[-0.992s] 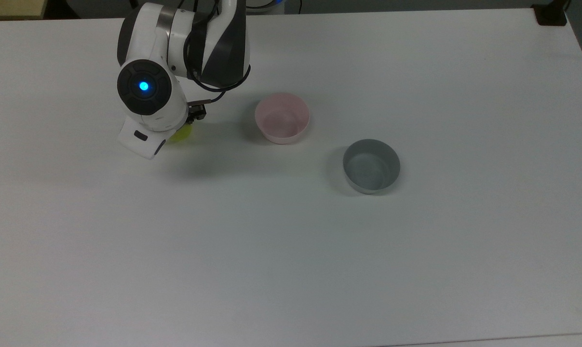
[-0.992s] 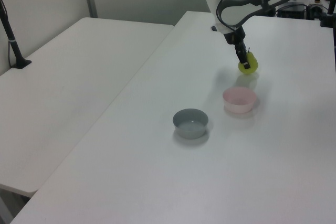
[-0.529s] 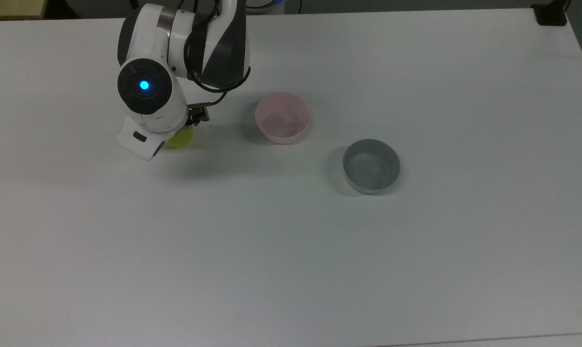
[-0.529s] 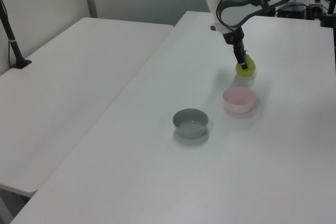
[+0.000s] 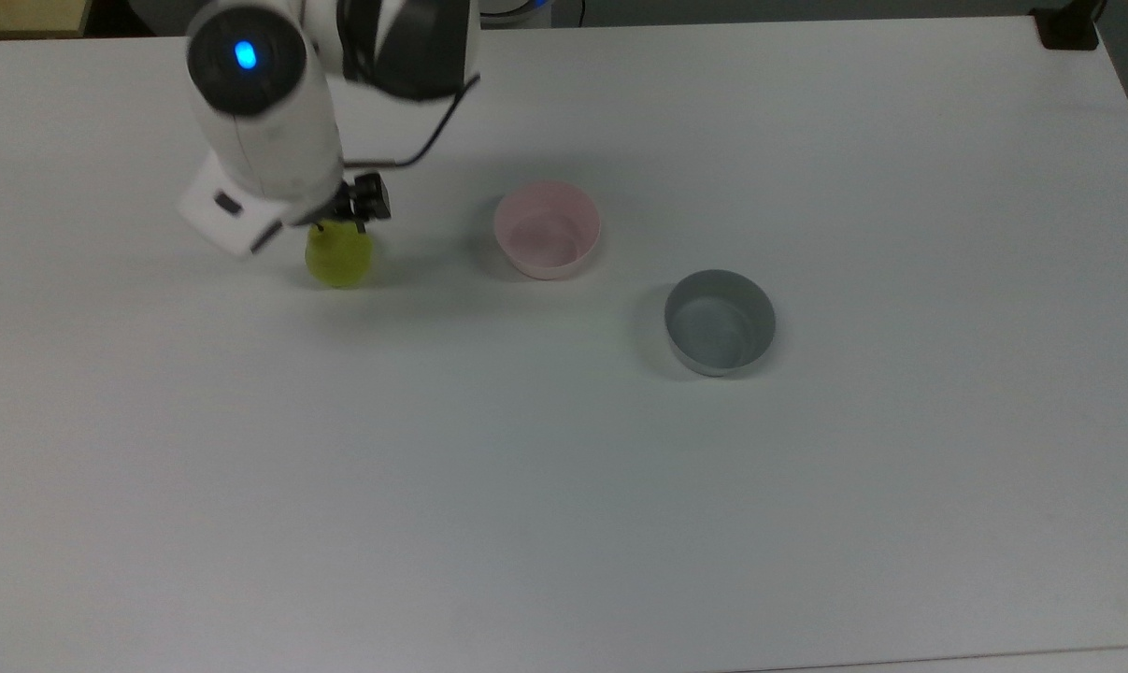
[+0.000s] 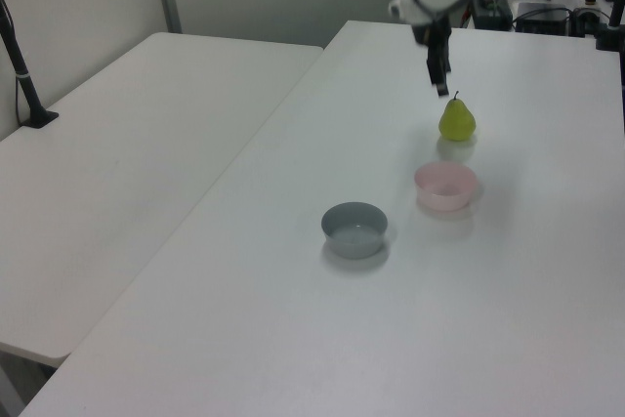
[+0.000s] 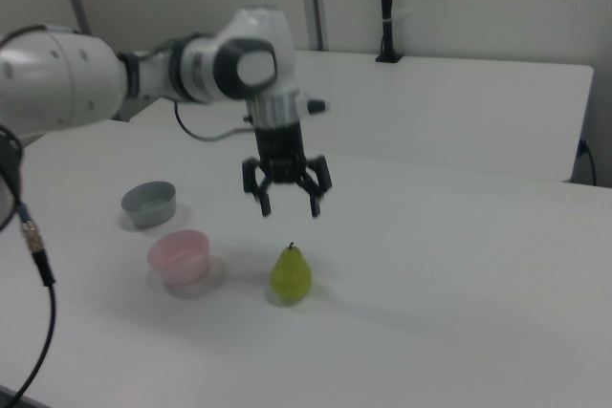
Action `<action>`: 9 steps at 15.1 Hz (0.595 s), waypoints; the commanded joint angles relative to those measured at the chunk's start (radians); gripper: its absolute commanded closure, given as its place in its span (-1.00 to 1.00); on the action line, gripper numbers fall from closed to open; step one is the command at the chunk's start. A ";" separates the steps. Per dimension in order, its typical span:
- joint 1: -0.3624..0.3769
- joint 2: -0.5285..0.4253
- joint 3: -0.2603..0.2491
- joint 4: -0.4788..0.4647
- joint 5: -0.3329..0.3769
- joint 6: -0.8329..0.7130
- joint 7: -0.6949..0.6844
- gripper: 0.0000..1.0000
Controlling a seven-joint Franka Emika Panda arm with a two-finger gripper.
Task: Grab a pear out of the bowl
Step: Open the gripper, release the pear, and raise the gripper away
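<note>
The yellow-green pear stands upright on the white table, stem up, outside the pale pink bowl, which holds nothing. In the top view the pear is left of the bowl. My gripper hangs open a short way above the pear's stem, touching nothing. In the top view the arm's wrist covers the pear's upper edge.
A grey round bowl, also with nothing in it, sits beyond the pink one on the white table. A second white table stands alongside, with a dark post on it.
My gripper has let go of the pear, opened and risen straight up. The pear now stands alone on the table where it was set down.
</note>
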 commanded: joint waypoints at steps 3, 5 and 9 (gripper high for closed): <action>-0.011 -0.241 -0.001 -0.044 0.029 -0.079 0.156 -1.00; -0.017 -0.264 -0.003 -0.044 0.029 -0.078 0.190 -1.00; -0.047 -0.284 -0.003 -0.021 0.032 -0.079 0.196 -1.00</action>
